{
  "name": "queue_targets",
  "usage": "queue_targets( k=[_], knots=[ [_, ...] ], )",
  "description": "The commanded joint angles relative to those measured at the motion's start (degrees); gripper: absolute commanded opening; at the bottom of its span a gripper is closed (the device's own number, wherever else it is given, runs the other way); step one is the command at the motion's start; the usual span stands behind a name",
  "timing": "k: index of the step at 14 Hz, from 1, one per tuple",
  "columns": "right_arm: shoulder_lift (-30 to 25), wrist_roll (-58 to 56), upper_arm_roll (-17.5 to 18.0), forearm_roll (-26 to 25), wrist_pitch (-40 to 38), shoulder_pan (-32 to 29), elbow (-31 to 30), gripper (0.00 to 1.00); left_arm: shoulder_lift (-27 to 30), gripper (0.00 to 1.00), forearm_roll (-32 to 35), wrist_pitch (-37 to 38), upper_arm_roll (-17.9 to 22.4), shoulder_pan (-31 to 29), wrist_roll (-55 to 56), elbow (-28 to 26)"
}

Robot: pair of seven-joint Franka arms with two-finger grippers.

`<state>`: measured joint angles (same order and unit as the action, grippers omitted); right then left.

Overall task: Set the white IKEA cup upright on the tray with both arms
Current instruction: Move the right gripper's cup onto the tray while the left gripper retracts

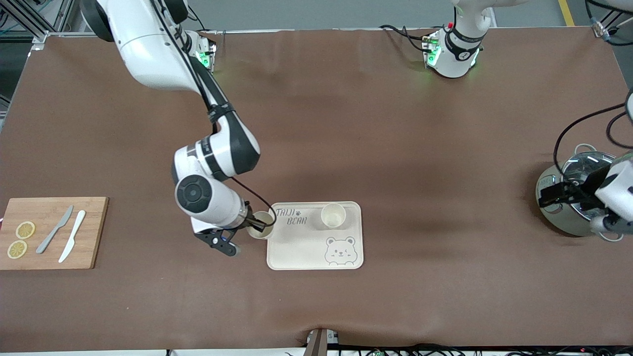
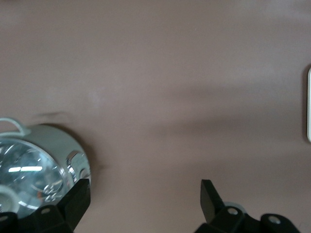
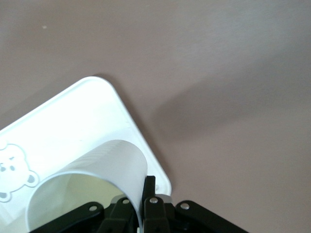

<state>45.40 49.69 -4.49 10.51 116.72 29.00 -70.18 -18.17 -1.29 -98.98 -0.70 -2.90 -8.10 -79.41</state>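
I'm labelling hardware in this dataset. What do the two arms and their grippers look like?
Both arms are glossy white with rounded links and black joint sections. The right arm has a round black cap, small printed lettering and a black cable along it. The bases glow green. The right gripper and left gripper are black, with silver screws near the angular fingers.

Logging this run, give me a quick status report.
Right end effector shut on cup over tray corner. Left end effector open, waiting over steel pot. Second cup upright on tray.
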Motion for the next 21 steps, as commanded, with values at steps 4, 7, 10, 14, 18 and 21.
queue_targets(
  k=[4, 7, 10, 14, 18, 21],
  knots=[
    [4.07, 2.51, -0.7, 0.65, 5.7, 2.02, 0.84, 0.0, 10.25, 1.0, -0.82, 1.24, -5.18, 0.0, 4.65, -8.83],
    [5.57, 4.35, -0.7, 0.65, 9.12, 3.51, 0.84, 0.0, 12.63, 1.0, -0.82, 2.39, -9.49, 0.0, 9.31, -9.27],
    [6.54, 4.8, -0.7, 0.65, 10.71, 4.92, 0.84, 0.0, 12.46, 1.0, -0.2, 2.3, -11.87, -0.26, 11.53, -9.27],
    [7.68, 4.97, -0.7, 0.65, 11.86, 6.15, 0.84, 0.0, 11.84, 1.0, 0.59, 1.16, -11.87, -2.9, 9.24, -9.62],
    [7.86, 5.33, -0.7, 0.65, 12.21, 6.15, 0.75, 0.0, 10.7, 1.0, 3.3, 0.28, -11.44, -2.99, 8.28, -9.19],
    [8.03, 5.15, -0.7, 0.48, 12.3, 6.15, 0.84, 0.0, 10.88, 1.0, 3.49, 0.89, -11.43, -4.83, 7.83, -9.36]
  ],
)
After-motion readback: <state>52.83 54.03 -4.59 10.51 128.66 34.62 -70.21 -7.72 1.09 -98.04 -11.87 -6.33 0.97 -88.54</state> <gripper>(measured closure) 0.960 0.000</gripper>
